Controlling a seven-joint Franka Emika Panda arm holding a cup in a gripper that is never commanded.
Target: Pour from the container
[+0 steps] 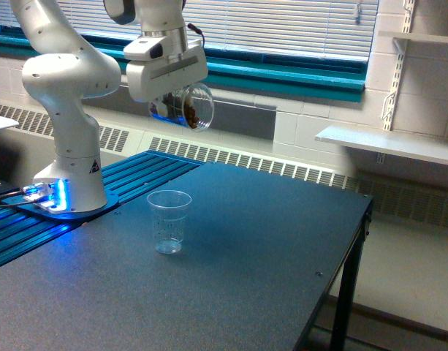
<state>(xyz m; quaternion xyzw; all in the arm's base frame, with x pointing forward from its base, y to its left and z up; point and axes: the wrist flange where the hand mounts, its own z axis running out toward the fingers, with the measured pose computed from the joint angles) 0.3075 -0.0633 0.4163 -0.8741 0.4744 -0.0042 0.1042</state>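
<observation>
The container [187, 107], a small clear rounded glass vessel with dark brown contents, hangs high above the table, tipped on its side with its wide mouth facing the exterior view's right. My gripper [172, 102] is shut on it under the white hand. A clear ridged plastic cup [169, 221] stands upright on the dark table, below the container and slightly to the exterior view's left. The cup looks empty.
The arm's white base [69, 183] stands on a blue slatted platform [77, 212] at the exterior view's left. The dark table's edge [355, 241] drops off at the right. A radiator and window blinds run along the back wall; a white shelf [388, 142] juts out at right.
</observation>
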